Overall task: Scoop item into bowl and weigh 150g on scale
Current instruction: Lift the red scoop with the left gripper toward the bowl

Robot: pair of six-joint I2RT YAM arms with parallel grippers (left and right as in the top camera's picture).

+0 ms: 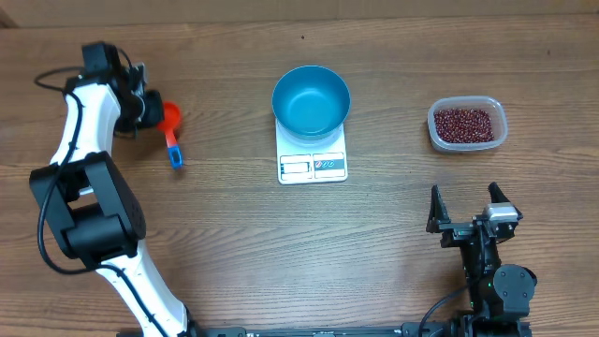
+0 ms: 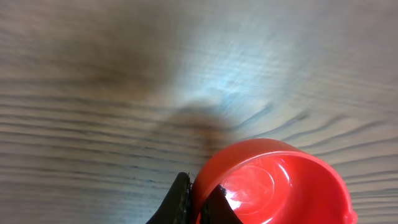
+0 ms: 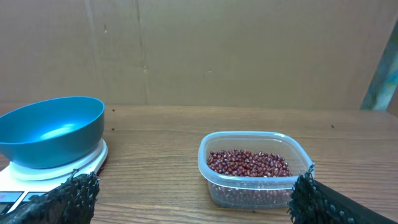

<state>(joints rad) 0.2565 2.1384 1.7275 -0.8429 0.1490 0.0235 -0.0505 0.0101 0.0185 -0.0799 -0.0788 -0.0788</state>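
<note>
Beans [image 1: 465, 123] fill a clear tub [image 1: 503, 122] far right on the table [image 1: 234, 234]. The bowl [image 1: 311, 98] sits on the scale [image 1: 313, 165] at centre; the scale's panel print is too small to read. Far left, the left hand [image 1: 150, 108] is clamped on the red scoop [image 1: 171, 122] at its rim. Near right, the right hand [image 1: 465, 201] is spread apart and empty.

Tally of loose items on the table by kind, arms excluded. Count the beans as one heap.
blue bowl: 1
white scale: 1
red scoop: 1
clear tub: 1
bean heap: 1
total: 5
</note>
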